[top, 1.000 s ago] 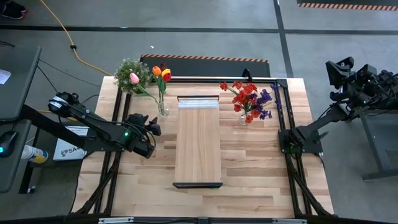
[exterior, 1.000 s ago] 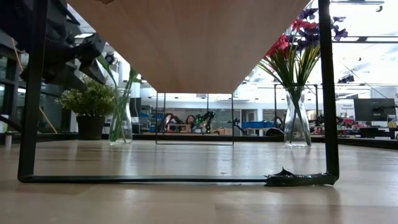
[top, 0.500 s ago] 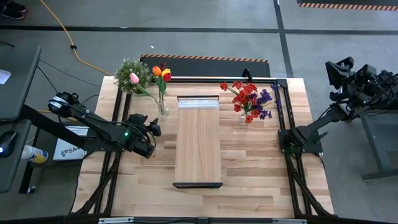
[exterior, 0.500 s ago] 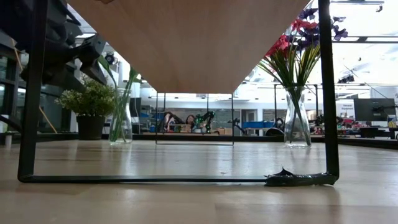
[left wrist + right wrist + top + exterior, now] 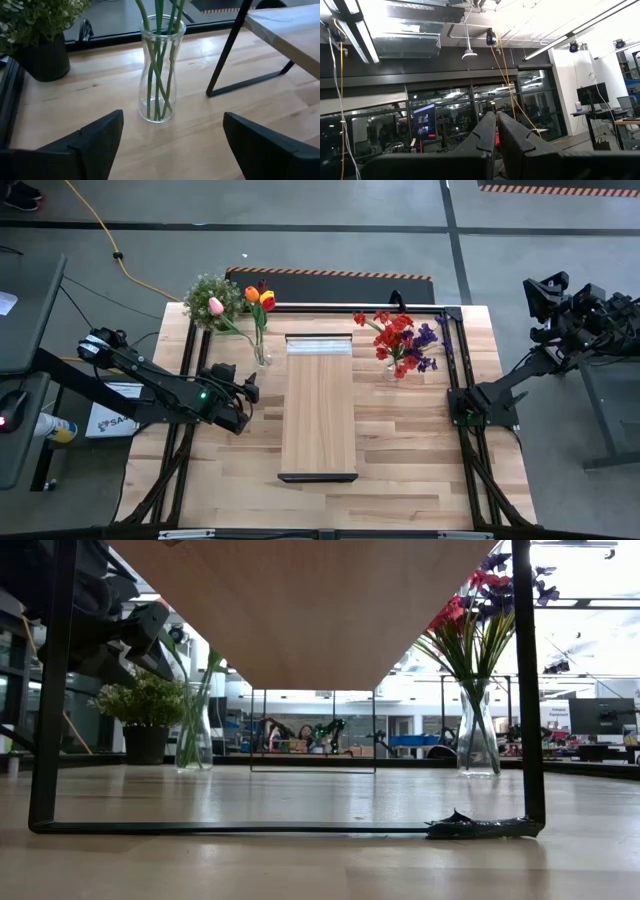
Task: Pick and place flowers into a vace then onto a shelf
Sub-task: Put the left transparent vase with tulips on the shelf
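Observation:
Yellow, orange and pink tulips point(image 5: 255, 300) stand with their stems in a clear glass vase point(image 5: 159, 75) on the table, left of the shelf point(image 5: 319, 405). Red and purple flowers point(image 5: 400, 340) stand in a second glass vase point(image 5: 478, 735) right of the shelf. The shelf is a light-wood plank raised on black legs point(image 5: 45, 720). My left gripper point(image 5: 172, 145) is open, a short way on the near side of the left vase, pointing at it and touching nothing. My right gripper point(image 5: 496, 116) is shut, raised beyond the table's right edge, pointing up into the room.
A bushy green potted plant point(image 5: 208, 295) stands at the far left corner, close behind the left vase. Black frame rails point(image 5: 455, 380) run along the table's left and right sides. Bare wood lies on the near side of the shelf point(image 5: 320, 500).
My left gripper has rolled a little about its own pointing line and its fingers have spread wider, while it stays in place near the left vase. The vases and flowers have not moved.

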Controlling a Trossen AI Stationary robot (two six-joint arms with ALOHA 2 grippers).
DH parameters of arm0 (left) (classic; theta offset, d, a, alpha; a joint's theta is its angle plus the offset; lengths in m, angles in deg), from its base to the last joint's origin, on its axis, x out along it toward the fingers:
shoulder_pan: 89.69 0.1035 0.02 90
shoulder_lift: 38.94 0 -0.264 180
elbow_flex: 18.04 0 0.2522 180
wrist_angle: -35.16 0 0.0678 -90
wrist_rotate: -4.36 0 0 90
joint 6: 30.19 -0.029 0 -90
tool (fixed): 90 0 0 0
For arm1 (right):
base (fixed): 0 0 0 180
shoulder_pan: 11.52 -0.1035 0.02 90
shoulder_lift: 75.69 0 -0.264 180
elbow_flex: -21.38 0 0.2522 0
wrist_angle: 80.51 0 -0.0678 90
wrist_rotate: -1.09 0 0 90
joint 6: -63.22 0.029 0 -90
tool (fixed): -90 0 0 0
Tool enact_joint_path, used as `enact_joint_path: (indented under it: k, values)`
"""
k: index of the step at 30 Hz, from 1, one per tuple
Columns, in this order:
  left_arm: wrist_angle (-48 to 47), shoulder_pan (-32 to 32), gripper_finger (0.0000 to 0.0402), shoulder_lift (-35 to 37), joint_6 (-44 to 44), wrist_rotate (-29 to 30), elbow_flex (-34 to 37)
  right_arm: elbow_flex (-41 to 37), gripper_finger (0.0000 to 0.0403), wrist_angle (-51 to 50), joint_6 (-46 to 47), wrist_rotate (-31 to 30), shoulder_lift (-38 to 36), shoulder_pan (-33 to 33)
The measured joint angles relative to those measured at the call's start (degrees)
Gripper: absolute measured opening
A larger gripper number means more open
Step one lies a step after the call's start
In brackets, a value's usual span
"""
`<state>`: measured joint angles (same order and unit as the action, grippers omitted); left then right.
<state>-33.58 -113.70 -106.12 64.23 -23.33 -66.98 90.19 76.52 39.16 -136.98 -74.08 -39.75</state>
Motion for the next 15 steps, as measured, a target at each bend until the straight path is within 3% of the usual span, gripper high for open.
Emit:
enact_joint_path:
  k: [9, 15]
  values:
    - [0.0, 0.0, 0.0372, -0.2, -0.1, 0.3, 0.0, 0.0, 0.0012, -0.7, 0.0, 0.0, 0.0, 0.0]
    - [-0.4, 0.0, 0.0374, -1.7, -0.2, 5.3, 0.0, 0.0, 0.0012, -1.4, 1.3, 0.0, 0.0, 0.0]
